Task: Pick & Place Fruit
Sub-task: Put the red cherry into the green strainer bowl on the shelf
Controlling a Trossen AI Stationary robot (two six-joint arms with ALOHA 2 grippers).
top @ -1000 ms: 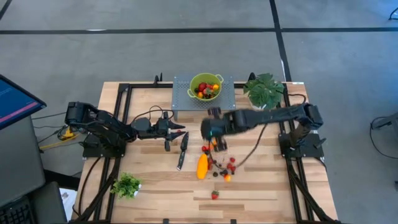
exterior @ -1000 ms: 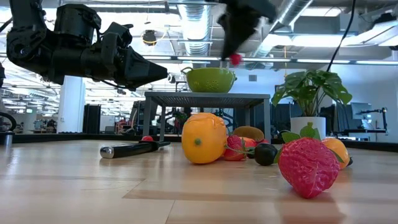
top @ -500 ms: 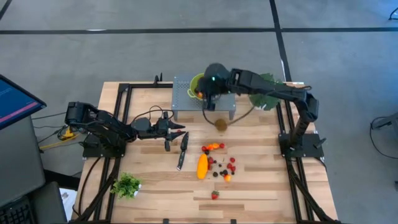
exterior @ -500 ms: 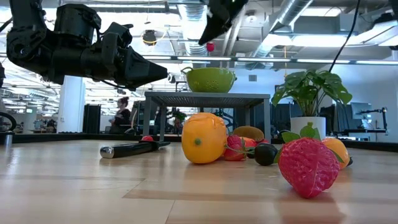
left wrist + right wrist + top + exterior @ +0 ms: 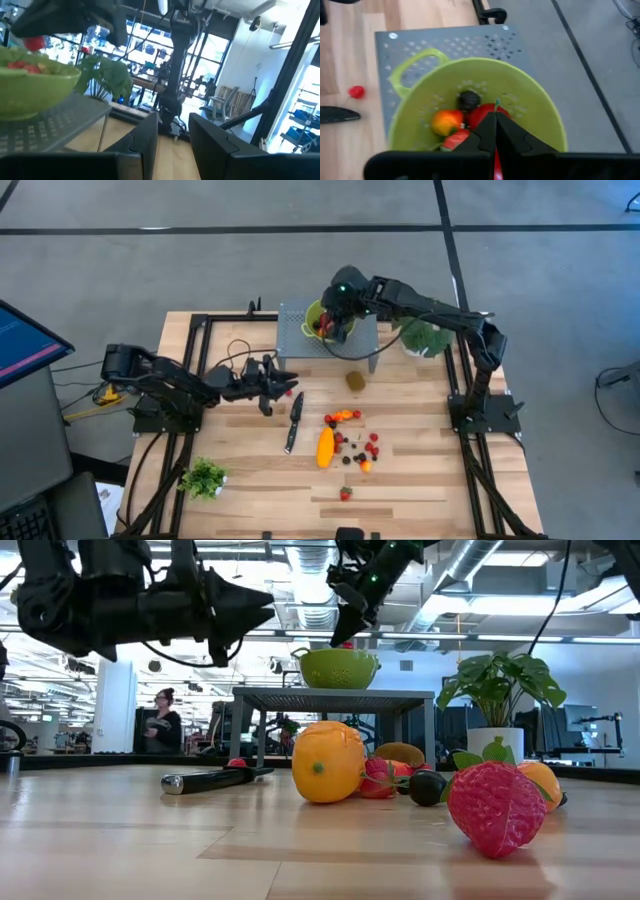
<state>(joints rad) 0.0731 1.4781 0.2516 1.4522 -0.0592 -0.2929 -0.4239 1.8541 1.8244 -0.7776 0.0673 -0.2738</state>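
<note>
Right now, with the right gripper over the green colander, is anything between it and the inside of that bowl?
Yes, a red fruit held at its fingertips. The right gripper hangs shut directly above the green colander, whose open top shows fruit already inside. The left gripper waits apart, over the table by the knife.

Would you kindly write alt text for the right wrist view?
The right tool, shut, hovers over a green colander holding several fruit pieces. The colander sits on a grey perforated stand; a red ball lies on the wooden table beyond.

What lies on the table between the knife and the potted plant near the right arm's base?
In the high view, only the brown kiwi lies on the bare wood between the knife and the potted plant.
</note>
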